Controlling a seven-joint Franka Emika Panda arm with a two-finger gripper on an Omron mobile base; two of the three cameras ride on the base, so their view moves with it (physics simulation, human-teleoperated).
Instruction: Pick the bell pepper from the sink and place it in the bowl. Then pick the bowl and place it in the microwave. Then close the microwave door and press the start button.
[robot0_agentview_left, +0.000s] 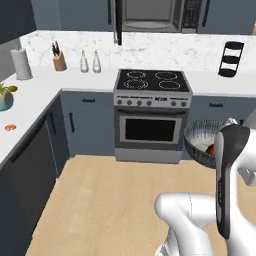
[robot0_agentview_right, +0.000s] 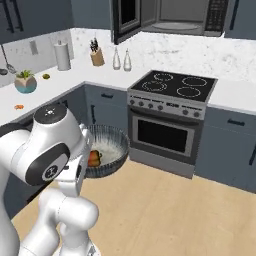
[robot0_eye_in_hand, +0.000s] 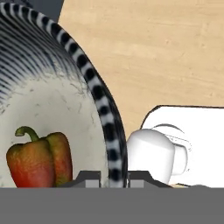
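Hand view is showing the pincer (robot0_eye_in_hand: 113, 177) narrowed onto the rim of the bowl (robot0_eye_in_hand: 65, 109), one dark tip sitting inside the wall and one outside, so the bowl is being carried by its edge. The bell pepper (robot0_eye_in_hand: 39, 159) is lying on the pale inside of the bowl, close to the gripped side, stem up. Left base view is showing the bowl (robot0_agentview_left: 200, 142) hanging over the wooden floor in front of the stove (robot0_agentview_left: 152, 82), partly hidden behind the arm; the microwave (robot0_agentview_left: 152, 15) is sitting high above the stove with its microwave door (robot0_agentview_left: 118, 22) swung open toward the left. Right base view is confirming this: bowl (robot0_agentview_right: 107, 147) low beside the arm, pepper (robot0_agentview_right: 94, 158) inside it, microwave (robot0_agentview_right: 172, 15) well above, door (robot0_agentview_right: 125, 20) open. Judgement: the step in hand is lifting the bowl into the cavity. A rim grip is leaving the load off-centre, so keeping the bowl level and raising slowly looks wise, or the pepper may roll. Approaching the opening straight on, clear of the door edge, then lowering onto the turntable before releasing, seems the safe line. No brand, label or readable writing is showing anywhere.
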